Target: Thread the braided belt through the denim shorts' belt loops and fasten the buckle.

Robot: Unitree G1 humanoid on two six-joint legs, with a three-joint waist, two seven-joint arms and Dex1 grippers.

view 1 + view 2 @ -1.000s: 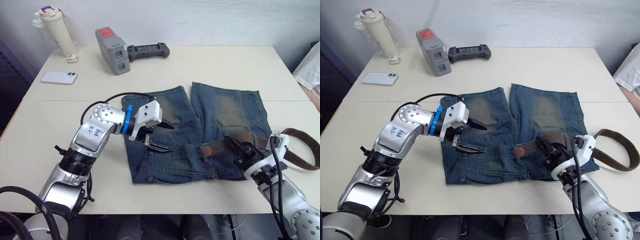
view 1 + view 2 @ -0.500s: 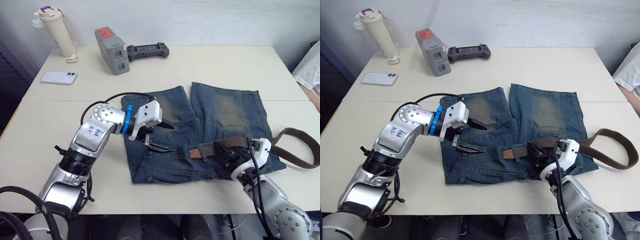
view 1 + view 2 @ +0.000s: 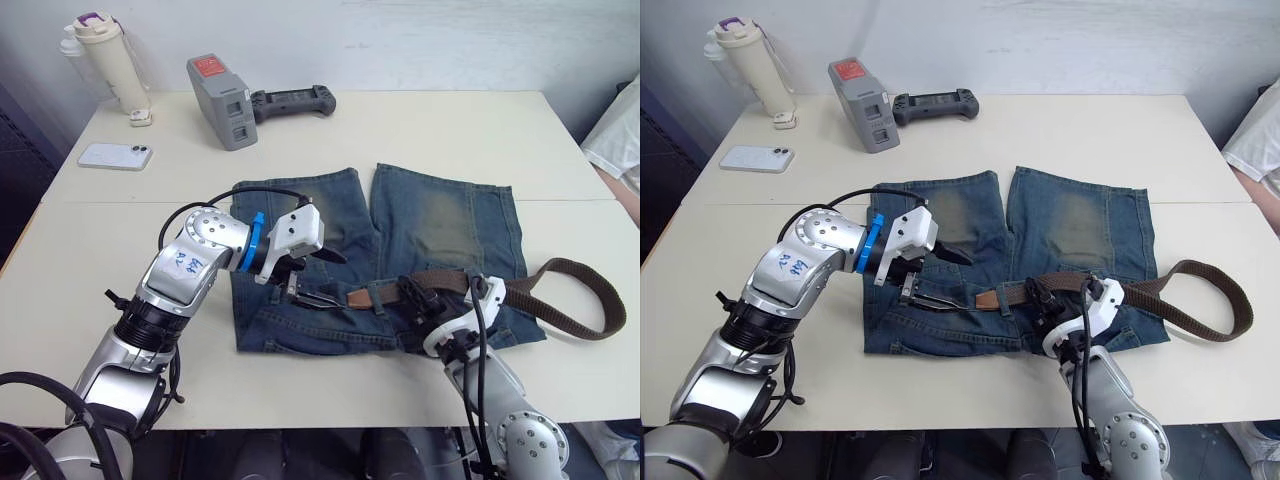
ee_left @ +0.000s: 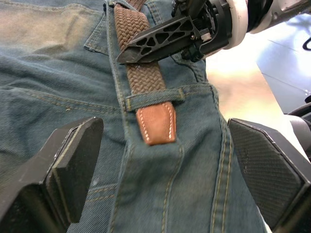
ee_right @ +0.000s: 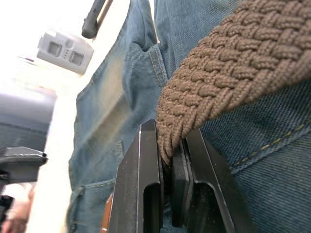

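The denim shorts (image 3: pixel 440 220) lie flat on the table, waistband toward me. The braided belt (image 3: pixel 575 270) runs along the waistband and curls off to the right in a wide bend. Its tan leather end (image 4: pixel 156 124) pokes out from under one of the belt loops (image 4: pixel 155 97). My right gripper (image 3: pixel 412 296) is shut on the braided part, just right of that loop. My left gripper (image 3: pixel 335 278) hovers open over the waistband, its fingers (image 4: pixel 63 170) on either side of the tan end and apart from it. The buckle is out of view.
At the back left of the white table (image 3: pixel 130 330) are a phone (image 3: pixel 114 155), a white bottle (image 3: pixel 105 55), a grey device (image 3: pixel 222 90) and a black controller (image 3: pixel 295 100). A person in a white shirt is past the right edge.
My right gripper has slid left along the waistband with the belt, pushing the tan end leftward to the left gripper. The shorts crept left too. The left gripper stayed open, near its earlier spot.
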